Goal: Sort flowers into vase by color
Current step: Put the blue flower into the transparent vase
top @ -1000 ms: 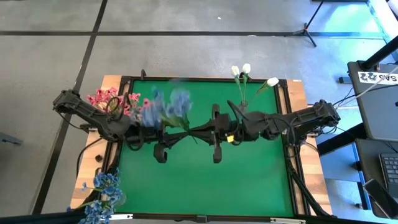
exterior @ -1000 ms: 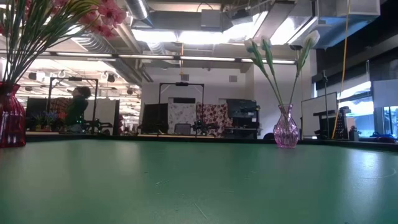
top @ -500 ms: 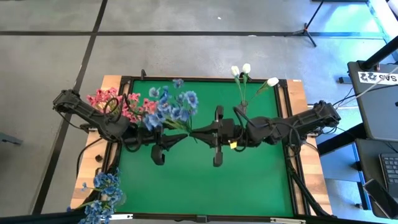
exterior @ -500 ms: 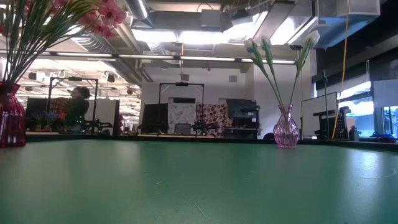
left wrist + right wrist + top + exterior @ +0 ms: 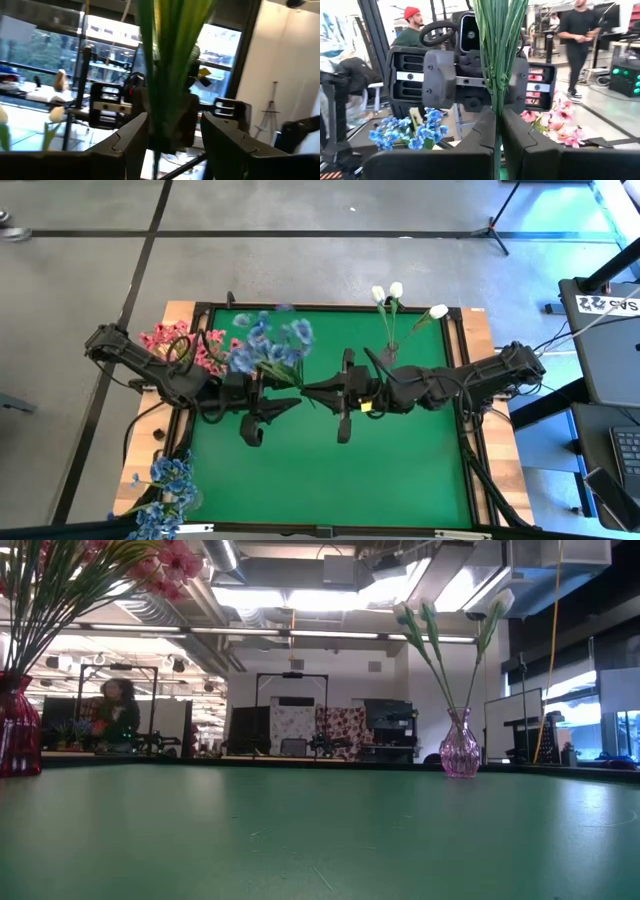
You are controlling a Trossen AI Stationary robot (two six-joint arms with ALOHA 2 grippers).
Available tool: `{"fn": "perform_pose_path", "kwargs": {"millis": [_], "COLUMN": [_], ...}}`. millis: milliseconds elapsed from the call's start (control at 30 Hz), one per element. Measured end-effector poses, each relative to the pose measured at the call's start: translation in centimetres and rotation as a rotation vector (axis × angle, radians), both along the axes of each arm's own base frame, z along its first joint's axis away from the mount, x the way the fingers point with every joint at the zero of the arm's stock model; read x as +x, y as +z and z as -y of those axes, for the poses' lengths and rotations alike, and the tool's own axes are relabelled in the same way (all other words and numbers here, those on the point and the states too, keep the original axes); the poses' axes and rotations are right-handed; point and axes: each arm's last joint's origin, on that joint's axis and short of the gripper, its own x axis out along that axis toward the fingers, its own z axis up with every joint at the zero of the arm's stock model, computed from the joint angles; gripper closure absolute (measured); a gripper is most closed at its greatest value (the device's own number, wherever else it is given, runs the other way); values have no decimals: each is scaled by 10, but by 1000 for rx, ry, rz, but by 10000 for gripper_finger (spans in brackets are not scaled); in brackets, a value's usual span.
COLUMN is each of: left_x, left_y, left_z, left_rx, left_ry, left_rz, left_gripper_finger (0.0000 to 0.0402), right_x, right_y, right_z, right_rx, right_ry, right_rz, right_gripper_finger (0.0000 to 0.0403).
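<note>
Green table mat; tripod on floor; person walking.

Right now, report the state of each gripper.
Left gripper: open around the blue flower bunch's stems.
Right gripper: closed on those stems.

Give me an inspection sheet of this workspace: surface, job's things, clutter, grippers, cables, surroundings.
Surface: green mat in a wooden frame, bare in the middle.
Job's things: blue flower bunch held above the mat; pink flowers at the back left corner; white buds in a pink glass vase at the back right; more blue flowers at the front left corner.
Clutter: nothing seen.
Grippers: right gripper shut on the bunch's stems; left gripper open around the same stems, facing it.
Cables: bundles off the right edge.
Surroundings: people in the room behind; a tripod on the floor.
</note>
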Motion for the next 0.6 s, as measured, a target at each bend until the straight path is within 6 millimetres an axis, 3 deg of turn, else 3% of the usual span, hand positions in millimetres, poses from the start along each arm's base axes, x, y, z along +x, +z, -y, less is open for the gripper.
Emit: {"fn": "perform_pose_path", "kwargs": {"millis": [400, 500, 600], "left_x": [7, 9, 8], "left_y": [-2, -2, -1], "left_z": [-14, -15, -16], "left_rx": [-20, -29, -44], "left_ry": [32, -24, -41], "left_rz": [-2, 5, 8], "left_gripper_finger": [230, 258, 312], "right_x": [1, 0, 0], "right_y": [-2, -5, -6], "right_z": [-1, -2, -2], "right_rx": [-16, -25, -27], "right_ry": [61, 66, 58], "right_rz": [-15, -48, -56], "right_gripper_finger": [391, 385, 365]}}
